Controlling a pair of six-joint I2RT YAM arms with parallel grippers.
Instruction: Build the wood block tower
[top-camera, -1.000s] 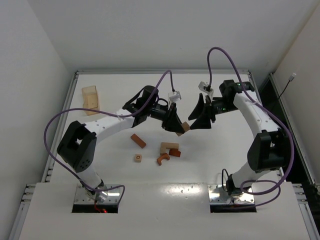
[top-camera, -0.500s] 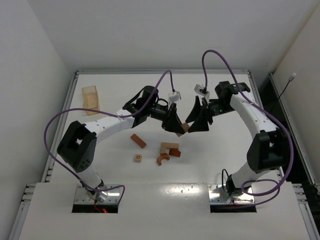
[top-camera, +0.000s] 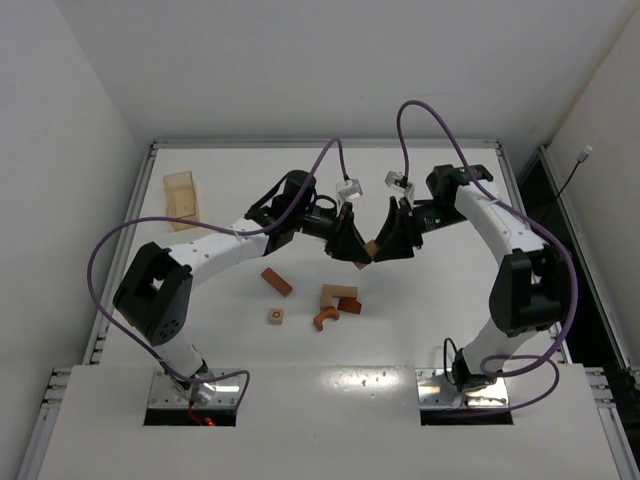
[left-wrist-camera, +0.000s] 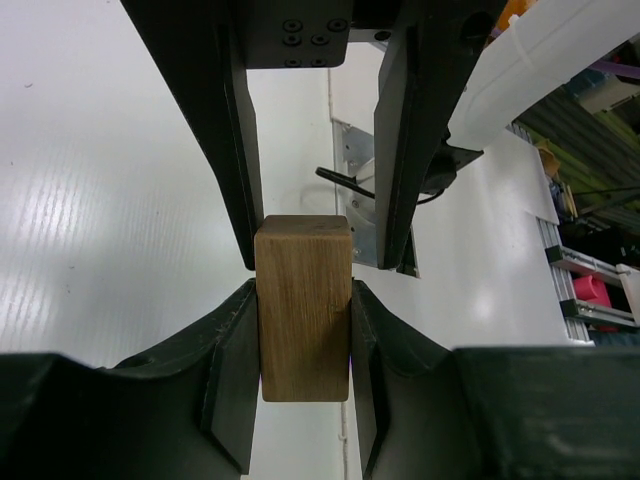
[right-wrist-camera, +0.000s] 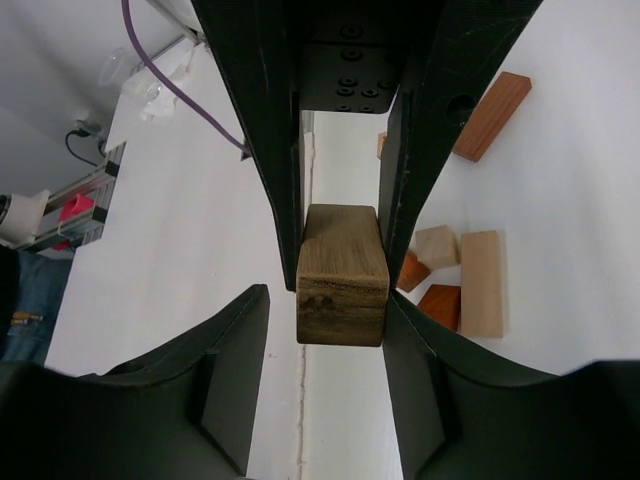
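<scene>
brown block (left-wrist-camera: 303, 300) tight between the left fingers (left-wrist-camera: 230, 380), right fingers (right-wrist-camera: 235, 370) slightly apart around its other end

Two claws: left claw (left-wrist-camera: 303, 300), right claw (right-wrist-camera: 340, 305). One brown block (top-camera: 369, 251) between claws. About six loose blocks (top-camera: 277, 281) on table (top-camera: 430, 300), cluster indistinct. One pale wooden box (top-camera: 181, 195).

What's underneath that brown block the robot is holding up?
White table, with a pale bar and reddish blocks off to one side. The patch straight beneath the brown block is hidden.
</scene>
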